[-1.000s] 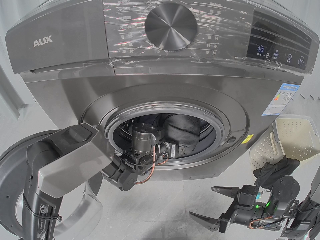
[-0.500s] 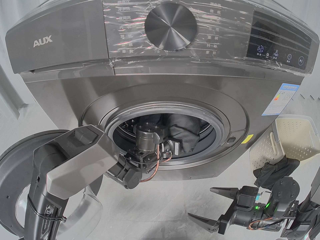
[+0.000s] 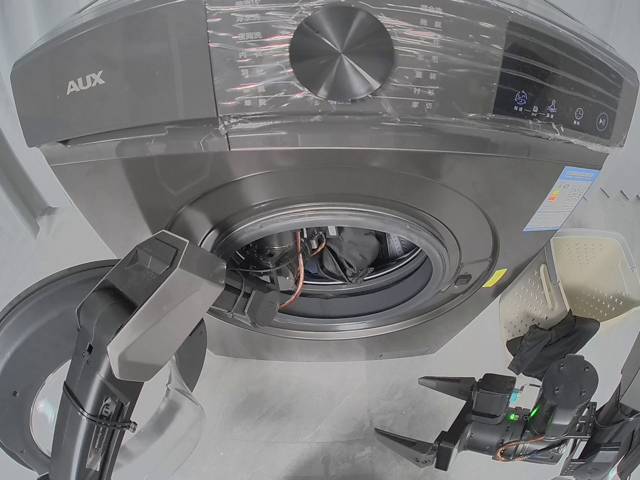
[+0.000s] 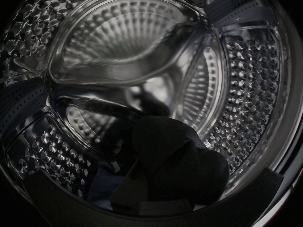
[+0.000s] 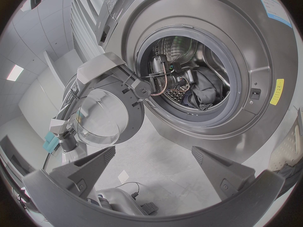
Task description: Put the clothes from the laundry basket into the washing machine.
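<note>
Jaws of my right gripper (image 3: pixel 400 408) stood wide apart, empty, beside the cream perforated plastic laundry basket (image 3: pixel 590 268), with a dark cloth (image 3: pixel 550 345) draped on its rim. Left gripper (image 3: pixel 317 248) sat inside the grey front-loading washing machine (image 3: pixel 267 188), against a crumpled black garment (image 3: pixel 350 258) — clamped or not, I couldn't tell. Loading step, I judged; next — leave the garment deep, back the arm out.

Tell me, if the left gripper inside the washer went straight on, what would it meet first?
Most likely the dark clothes bunched right ahead of the left gripper; the drum's back wall lies beyond them, though depth is hard to judge.
</note>
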